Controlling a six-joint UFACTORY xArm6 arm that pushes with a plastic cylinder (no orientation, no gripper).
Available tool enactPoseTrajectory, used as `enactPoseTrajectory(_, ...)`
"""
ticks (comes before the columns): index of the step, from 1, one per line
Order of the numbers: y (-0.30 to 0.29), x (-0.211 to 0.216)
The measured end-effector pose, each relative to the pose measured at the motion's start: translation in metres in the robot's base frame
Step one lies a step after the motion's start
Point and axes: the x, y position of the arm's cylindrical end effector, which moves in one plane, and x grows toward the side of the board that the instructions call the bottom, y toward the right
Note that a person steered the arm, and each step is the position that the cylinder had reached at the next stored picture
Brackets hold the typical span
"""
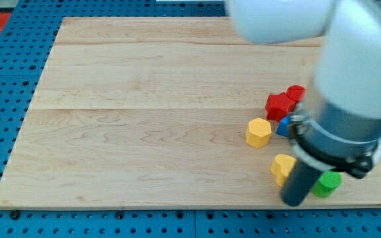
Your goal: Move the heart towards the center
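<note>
The yellow heart (282,166) lies near the board's lower right, partly covered on its right side by my rod. My tip (292,201) rests on the board just below and to the right of the heart, touching or nearly touching it. A green block (327,184) sits right of the rod, its shape partly hidden. A yellow hexagon (258,132) lies up and left of the heart. A blue block (283,126) is mostly hidden behind the arm. A red star-like block (278,106) and a red cylinder (296,94) sit above it.
The wooden board (144,119) lies on a blue pegboard (5,99). The arm's large white and grey body (349,86) covers the board's right side and hides whatever is behind it. The board's bottom edge runs just below my tip.
</note>
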Motion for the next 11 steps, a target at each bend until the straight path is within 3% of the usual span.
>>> enactPoseTrajectory(1,0.035,-0.009)
enactPoseTrajectory(2,0.024,-0.045)
enactPoseTrajectory(3,-0.030,-0.059)
enactPoseTrajectory(5,-0.011,-0.012)
enactPoseTrajectory(6,-0.098,-0.028)
enactPoseTrajectory(10,-0.116,-0.124)
enactPoseTrajectory(11,-0.116,-0.090)
